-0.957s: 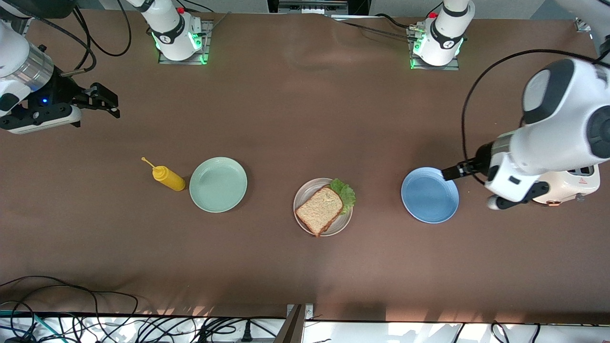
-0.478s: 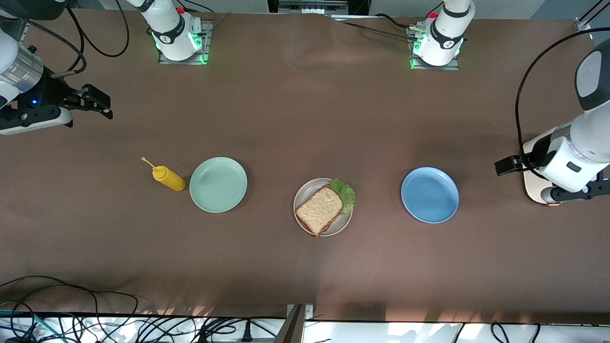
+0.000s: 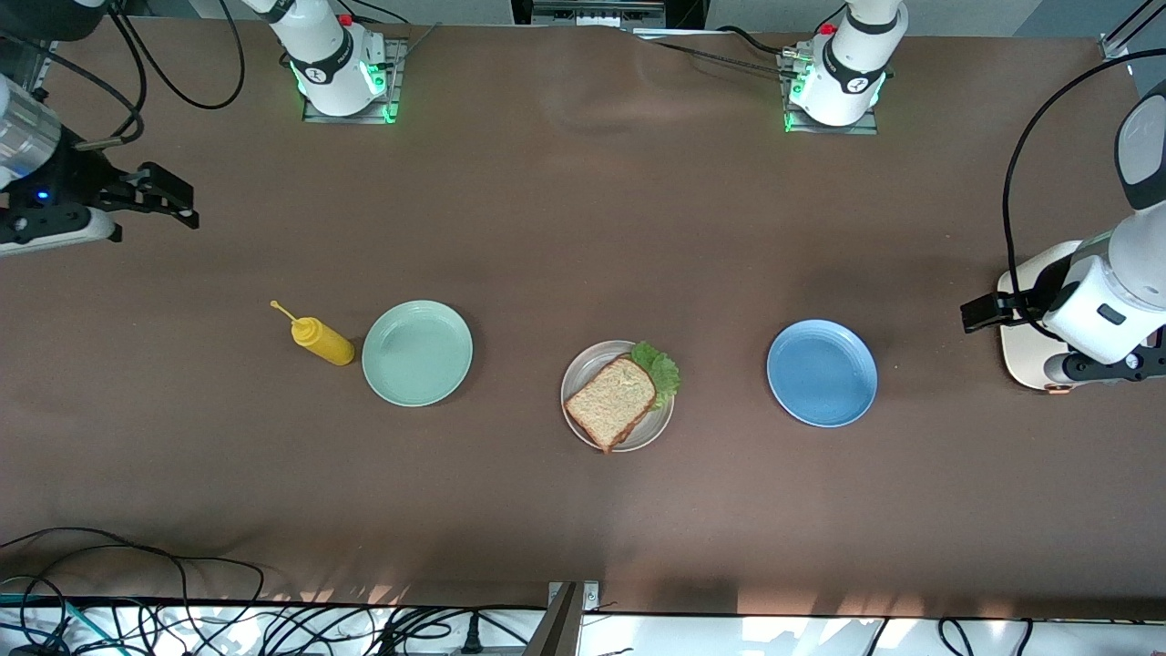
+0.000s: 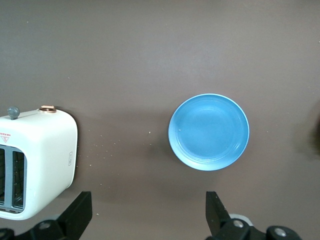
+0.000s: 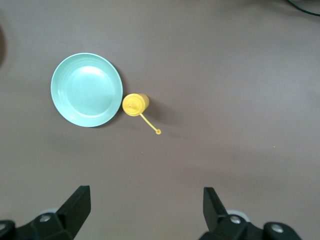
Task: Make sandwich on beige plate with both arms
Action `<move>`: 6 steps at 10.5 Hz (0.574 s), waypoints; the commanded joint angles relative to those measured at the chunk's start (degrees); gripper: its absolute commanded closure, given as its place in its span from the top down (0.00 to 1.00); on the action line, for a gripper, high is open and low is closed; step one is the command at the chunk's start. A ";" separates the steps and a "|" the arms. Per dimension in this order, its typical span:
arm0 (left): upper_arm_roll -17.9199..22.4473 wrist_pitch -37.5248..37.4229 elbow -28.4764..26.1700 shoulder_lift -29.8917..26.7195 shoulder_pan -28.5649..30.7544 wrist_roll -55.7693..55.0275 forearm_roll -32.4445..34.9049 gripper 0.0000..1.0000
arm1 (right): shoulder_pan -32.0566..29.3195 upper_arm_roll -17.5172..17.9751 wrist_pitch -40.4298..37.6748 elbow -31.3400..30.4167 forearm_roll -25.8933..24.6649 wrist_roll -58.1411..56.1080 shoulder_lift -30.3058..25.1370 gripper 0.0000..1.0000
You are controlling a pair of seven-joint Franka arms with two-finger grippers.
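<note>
The right pincer (image 3: 173,202) hangs wide and empty over bare surface (image 3: 547,228) at the right arm's end, still drawing back. Below it, toward the front camera, sits one yellow squeeze bottle (image 3: 321,340) touching one mint-green plate (image 3: 417,353). Midway between the two pincers lies the sandwich (image 3: 619,394) on the one beige plate (image 3: 592,360): one toast slice shows on top, with one lettuce leaf (image 3: 659,369) peeking out (anything under the slice is hidden). The toast looks light, stiff and crumbly, best pinched by opposite crusts; the leaf is probably soft and limp. One blue plate (image 3: 822,372) sits near the left pincer (image 3: 979,312), which is spread wide, holding nothing, over one white toaster (image 3: 1025,342).
</note>
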 commanded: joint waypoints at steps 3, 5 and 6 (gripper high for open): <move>-0.24 -0.94 0.16 -0.96 2.64 1.81 -1.92 1.00 | 0.01 -0.35 -1.62 2.32 -0.45 0.49 0.70 1.00; -0.15 -0.94 0.16 -0.96 3.16 1.90 -2.00 1.00 | 0.01 -0.26 -1.62 2.32 -0.36 0.58 0.70 1.00; -0.42 -0.94 0.16 -0.96 4.21 1.90 -2.53 1.00 | 0.01 -0.26 -1.62 2.32 -0.45 0.49 0.70 1.00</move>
